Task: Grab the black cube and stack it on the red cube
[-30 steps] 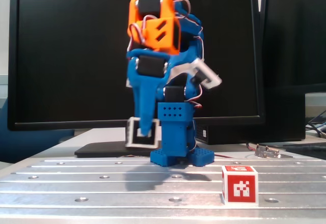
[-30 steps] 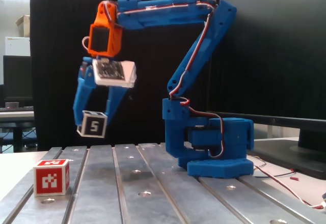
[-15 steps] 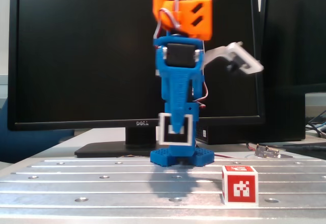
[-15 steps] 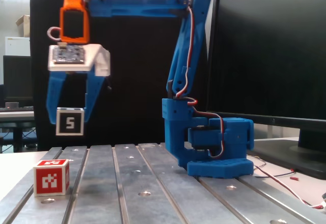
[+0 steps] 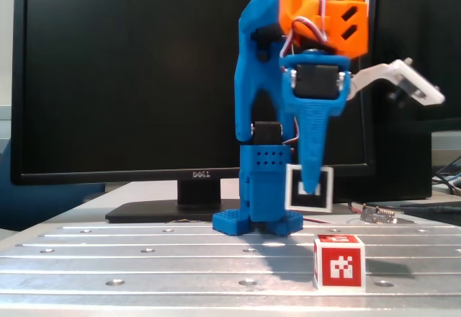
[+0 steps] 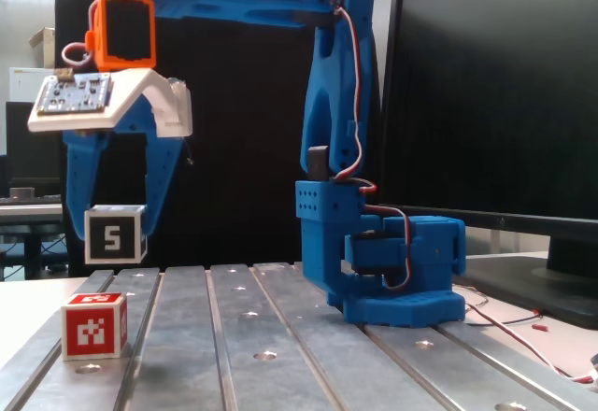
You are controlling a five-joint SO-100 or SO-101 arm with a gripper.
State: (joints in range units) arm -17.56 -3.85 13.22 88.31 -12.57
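Between the pincer [image 6: 114, 233] fingers, black cube [image 6: 115, 235] hangs above table.

The blue arm [image 6: 327, 75] rises from its base at the far side, its forearm reaching level toward the left in a fixed view. The orange wrist [image 6: 126, 19] points the gripper [image 6: 112, 229] straight down, fingers clamped on the black cube [image 6: 114, 235], held aloft.
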